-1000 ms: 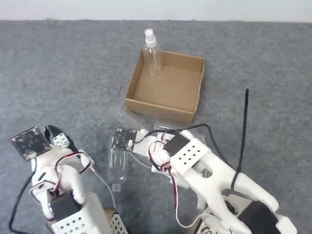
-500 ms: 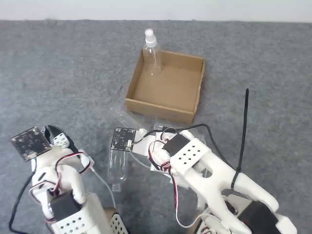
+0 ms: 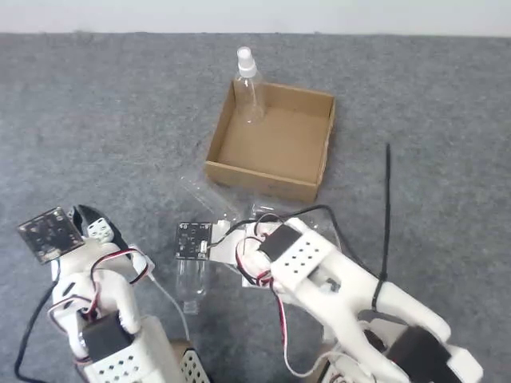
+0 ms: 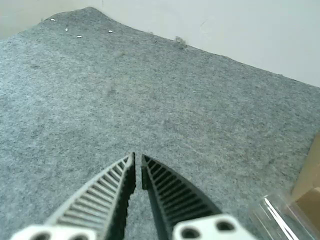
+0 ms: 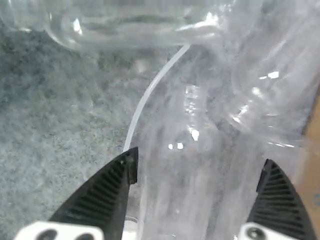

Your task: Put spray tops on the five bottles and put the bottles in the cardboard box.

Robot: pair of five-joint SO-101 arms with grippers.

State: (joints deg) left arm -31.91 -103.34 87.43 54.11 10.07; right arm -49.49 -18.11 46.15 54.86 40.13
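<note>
A cardboard box sits at the far middle of the grey mat. One clear bottle with a white spray top stands in its far left corner. Several clear bottles without tops lie near the box's front; one is the bottle beside my right arm. My right gripper is open, its fingers on either side of a lying clear bottle. A thin white spray tube lies on the mat by that bottle. My left gripper is shut and holds nothing over bare mat at the near left.
More clear bottles crowd close around the right gripper. The left wrist view catches a bottle and the box's edge. A black cable rises from the right arm. The left arm stands at the near left.
My right arm has shifted slightly left and toward the near edge over the lying bottles, its cable swinging left with it. The left arm has stayed still.
</note>
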